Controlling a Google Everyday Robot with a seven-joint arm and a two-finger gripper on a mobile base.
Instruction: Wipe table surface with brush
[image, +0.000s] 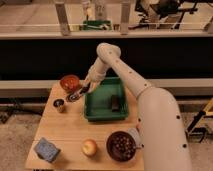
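Note:
The pale-wood table surface (75, 127) fills the lower left of the camera view. My gripper (83, 91) is at the end of the white arm, above the table between the red bowl and the green tray. It is shut on the brush (74, 96), whose thin dark handle runs into the gripper. The pale greyish bristle head points down-left, at or just above the wood next to the small metal cup. I cannot tell whether the bristles touch the table.
A red bowl (70, 82) stands at the back left. A small metal cup (59, 105) is in front of it. A green tray (95, 107) holds a dark block (115, 103). Along the front are a blue-grey sponge (46, 149), an apple (89, 147) and a dark bowl (121, 146).

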